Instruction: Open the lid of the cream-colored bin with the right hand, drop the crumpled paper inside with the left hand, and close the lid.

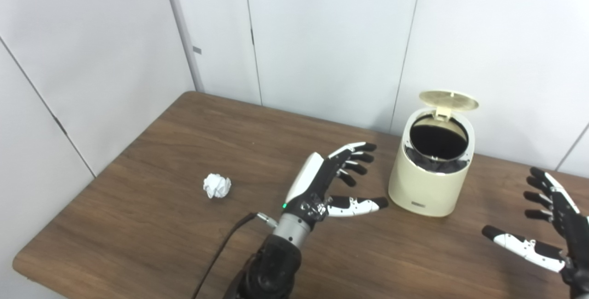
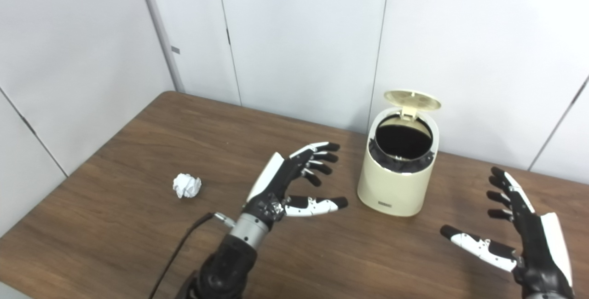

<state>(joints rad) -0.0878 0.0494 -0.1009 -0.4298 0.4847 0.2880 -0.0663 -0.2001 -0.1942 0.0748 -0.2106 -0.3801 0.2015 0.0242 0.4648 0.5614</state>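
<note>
1. Here the round cream-colored plastic bin stands on the brown wooden worktop with its hinged lid already raised; opening appears done.
2. The white crumpled paper ball lies untouched, well left of the bin; dropping and closing remain.
3. The left hand hovers between paper and bin, fingers spread, empty.
4. The right hand is likewise spread wide, holding nothing.

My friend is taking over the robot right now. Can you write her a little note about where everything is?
Left hand: open, holding nothing, between the paper and the bin.
Right hand: open, holding nothing, right of the bin.
Bin: upright near the table's back edge, lid already up.
Crumpled paper: lying on the table, left of the left hand.
Left to do: grab paper, drop it in, close lid.
</note>
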